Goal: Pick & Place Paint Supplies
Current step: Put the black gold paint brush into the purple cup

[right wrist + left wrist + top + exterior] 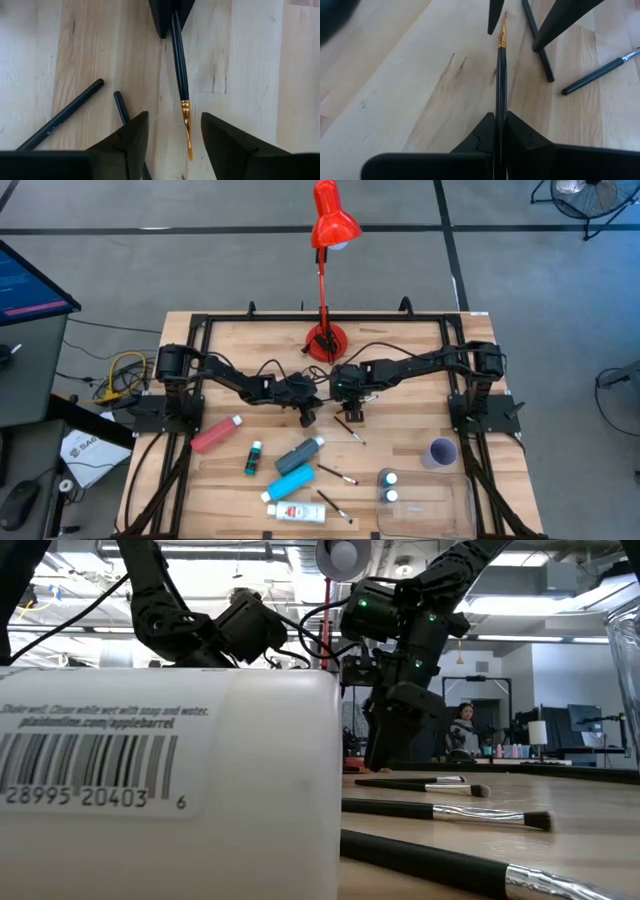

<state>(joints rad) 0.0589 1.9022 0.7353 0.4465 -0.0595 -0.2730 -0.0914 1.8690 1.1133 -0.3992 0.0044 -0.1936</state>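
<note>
Clear plastic forms the tray (440, 515) at the counter's (230, 340) near right corner in the high view, and two white-capped bottles (388, 486) stand at its left end; a lilac cup (440, 452) sits just beside it (what is inside cannot be made out). Left of the tray lie a pink-red tube (216, 434), a small teal bottle (254, 457), a grey-blue tube (299, 453), a bright blue tube (290, 481) and a white tube (296, 511), with loose brushes (336, 473) among them. Both arms meet mid-counter before a red lamp (330, 225).

Low view: a white barcoded bottle (160, 790) fills the foreground, dark brushes (440, 812) lying flat beyond.

Left wrist view: the left hand (501, 131) is clamped on a thin black paintbrush (501, 75) with a gold ferrule.

Right wrist view: the right hand (174, 131) has its fingers (131, 137) apart, the brush tip between them, untouched.
</note>
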